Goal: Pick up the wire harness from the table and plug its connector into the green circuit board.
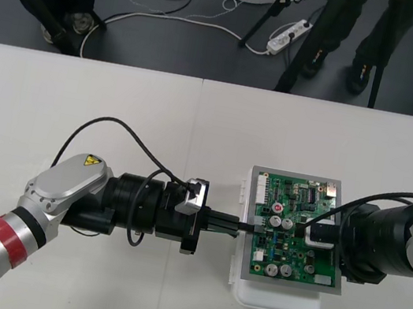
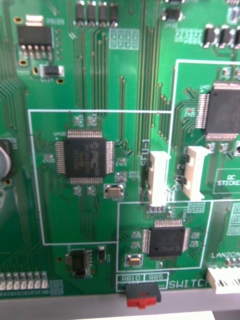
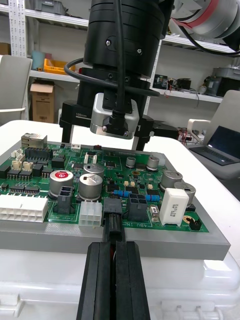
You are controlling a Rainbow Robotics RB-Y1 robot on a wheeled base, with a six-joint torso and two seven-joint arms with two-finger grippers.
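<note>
Two arms meet over the worktop (image 1: 80,100), and I read this as a shared job. The green circuit board (image 1: 296,234) sits on its white base (image 1: 277,299) toward 3 o'clock of the worktop. My right claw (image 1: 319,232) hangs over the board's 3 o'clock half, probably to steady it against a sideways push; it is open. My left claw (image 1: 235,225) lies flat at the board's 9 o'clock edge, clamped on the harness (image 3: 114,227), which lines the black plug (image 3: 111,206) up level with the edge connectors. The plug touches them, but I can't say whether it is seated.
</note>
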